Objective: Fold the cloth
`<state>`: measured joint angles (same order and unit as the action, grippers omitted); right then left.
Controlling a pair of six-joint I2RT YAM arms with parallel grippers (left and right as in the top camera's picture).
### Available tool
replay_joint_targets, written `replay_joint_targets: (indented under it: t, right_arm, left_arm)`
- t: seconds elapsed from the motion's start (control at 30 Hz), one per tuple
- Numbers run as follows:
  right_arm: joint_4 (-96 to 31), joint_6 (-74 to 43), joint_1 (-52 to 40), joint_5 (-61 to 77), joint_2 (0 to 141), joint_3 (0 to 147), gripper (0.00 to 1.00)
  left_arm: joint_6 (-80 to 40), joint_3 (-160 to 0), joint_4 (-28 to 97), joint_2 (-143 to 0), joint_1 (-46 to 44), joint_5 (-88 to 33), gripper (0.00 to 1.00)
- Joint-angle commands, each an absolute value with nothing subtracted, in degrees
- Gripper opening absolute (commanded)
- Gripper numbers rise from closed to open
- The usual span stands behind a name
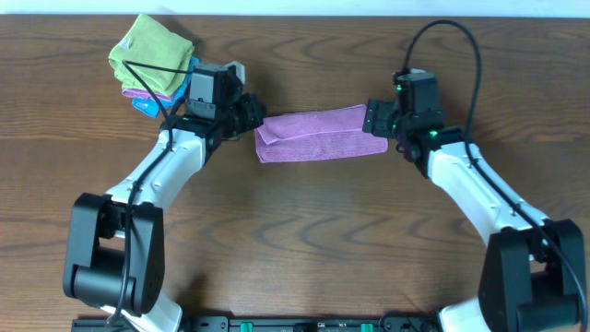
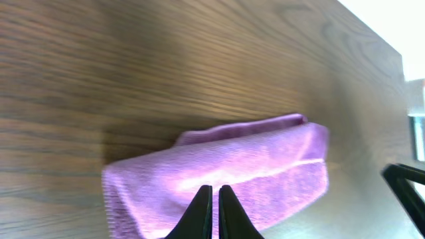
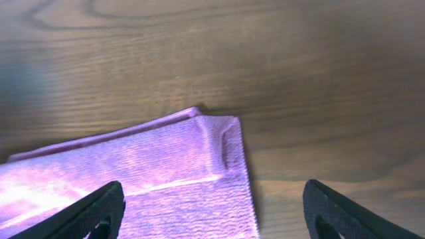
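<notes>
Cloth point(image 1: 318, 135) mid-table point(image 1: 295, 240), already folded into a long strip. Left gripper point(image 2: 215, 192) at its left end, fingers together, hold on fabric unclear. Right gripper point(image 3: 212, 192) at the right end, fingers wide apart astride the corner, probably set for the next fold. Stack of folded cloths point(image 1: 152, 57) well apart.

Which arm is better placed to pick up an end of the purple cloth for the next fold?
Probably the right: the right gripper stands open over an end of the cloth, ready to close. The left gripper is shut and must open first.
</notes>
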<state>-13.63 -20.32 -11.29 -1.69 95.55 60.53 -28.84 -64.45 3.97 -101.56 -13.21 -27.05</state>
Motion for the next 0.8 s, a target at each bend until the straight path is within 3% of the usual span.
replay_joint_targets:
  t: [0.0, 0.27, 0.77]
  right_arm:
    - [-13.91, -27.09, -7.64, 7.7, 95.72, 60.77, 0.88]
    - [-13.54, -28.69, -3.68, 16.8, 99.42, 60.77, 0.87]
    - [-11.46, -30.44, -3.84, 19.51, 105.25, 60.77, 0.85]
  left_arm:
    - [-30.89, -65.1, 4.19, -101.67, -14.92, -27.2, 0.06]
    - [-30.89, -65.1, 2.66, -107.31, -18.96, -17.85, 0.06]
    - [-31.79, -65.1, 2.59, -114.34, -19.18, -16.73, 0.06]
